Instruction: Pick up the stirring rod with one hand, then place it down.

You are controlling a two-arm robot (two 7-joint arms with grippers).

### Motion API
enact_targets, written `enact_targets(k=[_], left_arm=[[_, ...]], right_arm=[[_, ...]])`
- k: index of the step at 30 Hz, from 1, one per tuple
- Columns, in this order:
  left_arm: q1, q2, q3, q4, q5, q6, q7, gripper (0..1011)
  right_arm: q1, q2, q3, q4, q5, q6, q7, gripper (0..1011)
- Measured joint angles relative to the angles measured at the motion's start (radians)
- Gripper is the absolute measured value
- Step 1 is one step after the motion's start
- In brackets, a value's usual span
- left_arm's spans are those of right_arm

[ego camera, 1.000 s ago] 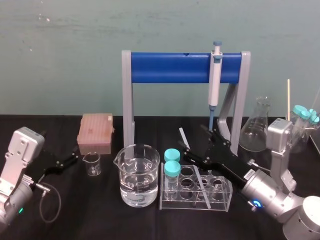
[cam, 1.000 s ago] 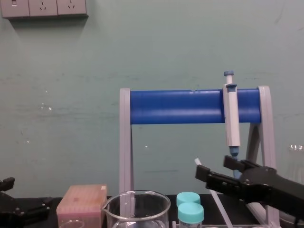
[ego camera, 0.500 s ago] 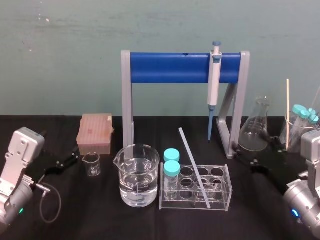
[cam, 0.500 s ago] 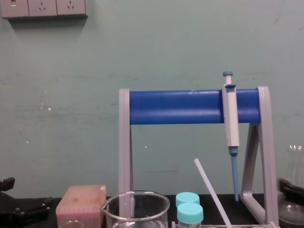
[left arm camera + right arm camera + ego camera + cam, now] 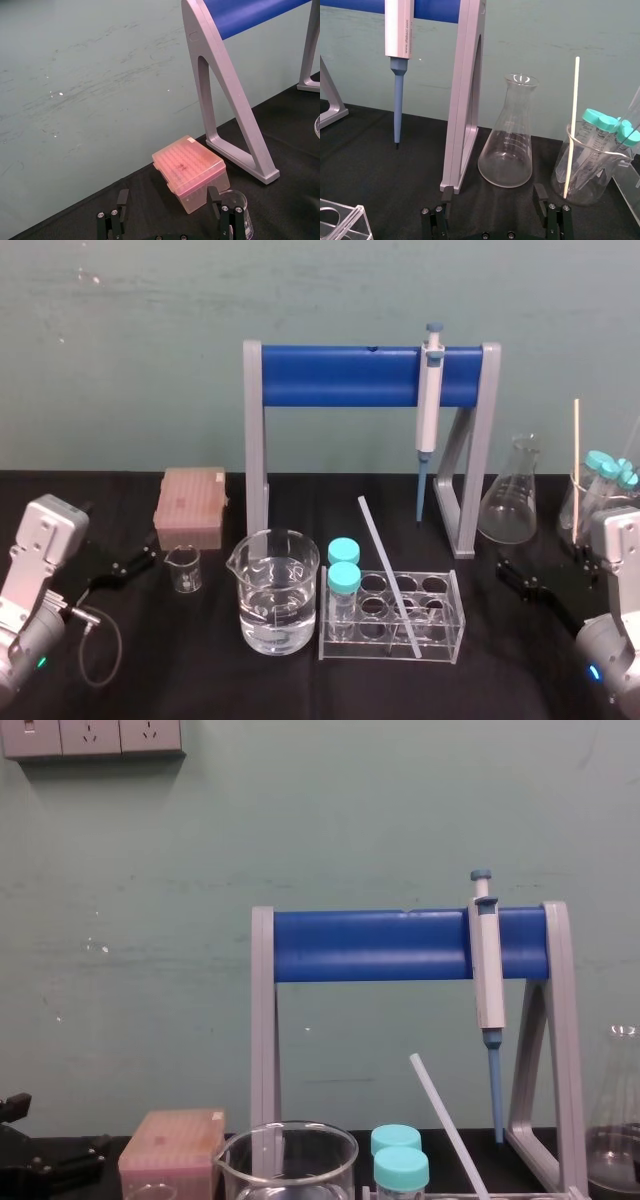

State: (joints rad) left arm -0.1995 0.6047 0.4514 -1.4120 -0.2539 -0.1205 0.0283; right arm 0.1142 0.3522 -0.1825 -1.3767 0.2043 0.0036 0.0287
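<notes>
Translucent stirring rod (image 5: 388,570) leans released in the tube rack (image 5: 440,652); right hand (image 5: 515,578) has withdrawn rightward, spread and empty, so placement seems done. Left hand (image 5: 135,562) idles open.

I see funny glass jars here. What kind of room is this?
Probably a science lab: a pipette hangs on a blue stand, with a glass beaker and a test-tube rack nearby.

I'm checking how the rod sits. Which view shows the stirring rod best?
Head view: the stirring rod shows whole, leaning in the clear rack. Chest view catches its upper part, bottom cut off.
</notes>
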Motion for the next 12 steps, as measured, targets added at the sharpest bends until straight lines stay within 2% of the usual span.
enact_targets(k=[12], left_arm=[[0.000,0.000,0.000,0.000,0.000,0.000,0.000,1000]], right_arm=[[-0.002,0.002,0.000,-0.005,0.000,0.000,-0.003,1000]])
